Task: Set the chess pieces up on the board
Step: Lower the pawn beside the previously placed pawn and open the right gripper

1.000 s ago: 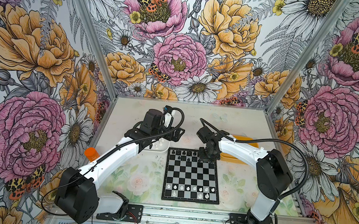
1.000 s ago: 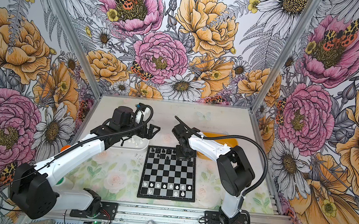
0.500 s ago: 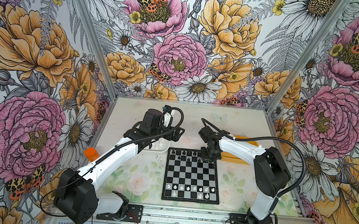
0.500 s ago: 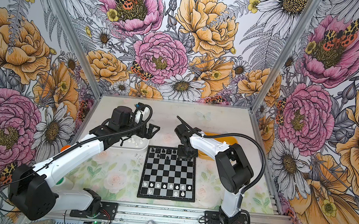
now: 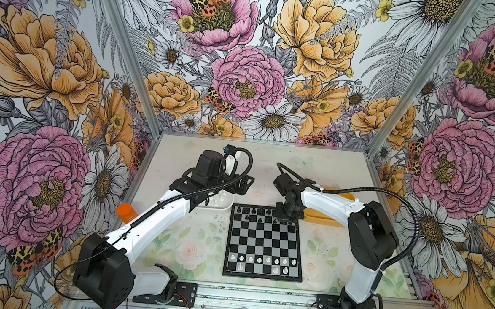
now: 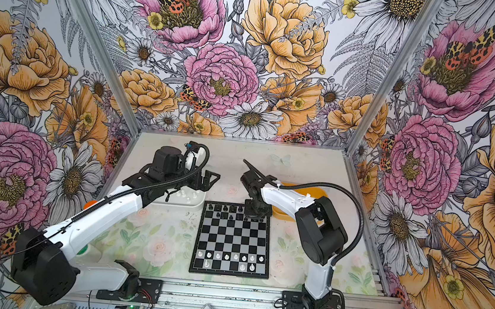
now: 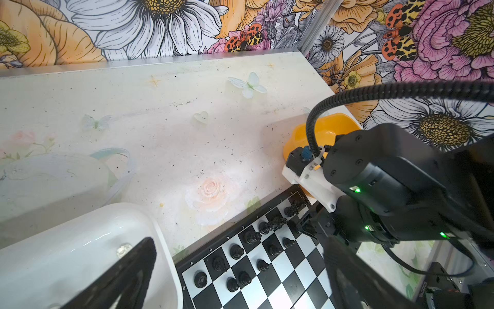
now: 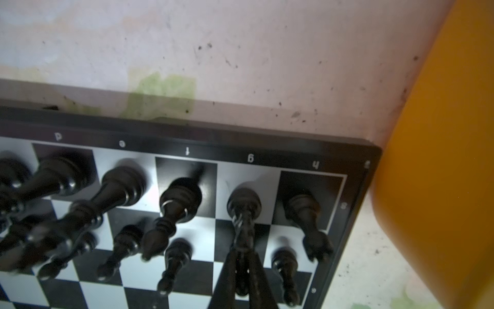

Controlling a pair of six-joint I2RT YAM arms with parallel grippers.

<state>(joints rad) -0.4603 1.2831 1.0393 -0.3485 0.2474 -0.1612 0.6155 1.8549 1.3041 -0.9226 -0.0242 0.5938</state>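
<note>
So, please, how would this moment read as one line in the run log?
right pincer: shut on black piece, g file of board | left pincer: open, by white tray

Around us stand three walls (image 5: 248,68) papered with large pink and orange flowers, white daisies and spotted moths, joined by aluminium corner posts (image 5: 126,47). Below lies a pale tabletop (image 6: 169,246) printed with faint roses and leaves, speckled with dark grit, evenly lit.

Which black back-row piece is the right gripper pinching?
The g-file piece, beside the corner piece: only its head sits in the shut right gripper.
</note>
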